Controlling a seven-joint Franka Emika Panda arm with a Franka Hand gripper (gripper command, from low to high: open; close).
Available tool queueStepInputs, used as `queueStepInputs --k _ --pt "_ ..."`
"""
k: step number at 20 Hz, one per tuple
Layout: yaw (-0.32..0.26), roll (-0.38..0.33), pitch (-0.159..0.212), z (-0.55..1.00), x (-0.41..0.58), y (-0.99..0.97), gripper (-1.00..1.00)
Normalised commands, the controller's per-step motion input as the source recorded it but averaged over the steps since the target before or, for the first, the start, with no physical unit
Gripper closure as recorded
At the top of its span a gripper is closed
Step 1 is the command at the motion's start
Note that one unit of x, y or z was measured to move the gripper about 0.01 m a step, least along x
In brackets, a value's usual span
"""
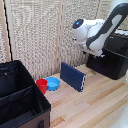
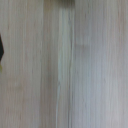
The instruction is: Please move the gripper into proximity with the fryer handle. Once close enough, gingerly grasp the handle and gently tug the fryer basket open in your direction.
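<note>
Glossy black boxy fryer basket (image 1: pixel 107 62) behind the white arm (image 1: pixel 100 32).

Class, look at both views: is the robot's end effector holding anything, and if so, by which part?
No, it is holding nothing. The end effector shows just below the arm above the black fryer, and the middle of the wrist view shows only bare wooden tabletop.

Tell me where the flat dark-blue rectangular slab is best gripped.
Probably grip the flat dark-blue rectangular slab at its top long edge, coming from above: it stands on its long edge on the wooden table, so its thin thickness would fit between fingers there.
</note>
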Motion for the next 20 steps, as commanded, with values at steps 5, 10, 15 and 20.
queueStepInputs --k 5,10,15,20 --pt "0.042 0.000 -0.015 -0.16 -0.001 -0.69 -1.00" --pt "0.050 0.008 0.000 -0.16 0.025 -0.57 -1.00" --pt "0.062 0.000 0.000 -0.13 0.123 -0.43 -1.00" --pt "0.022 0.001 0.002 -0.03 0.068 -0.15 1.00"
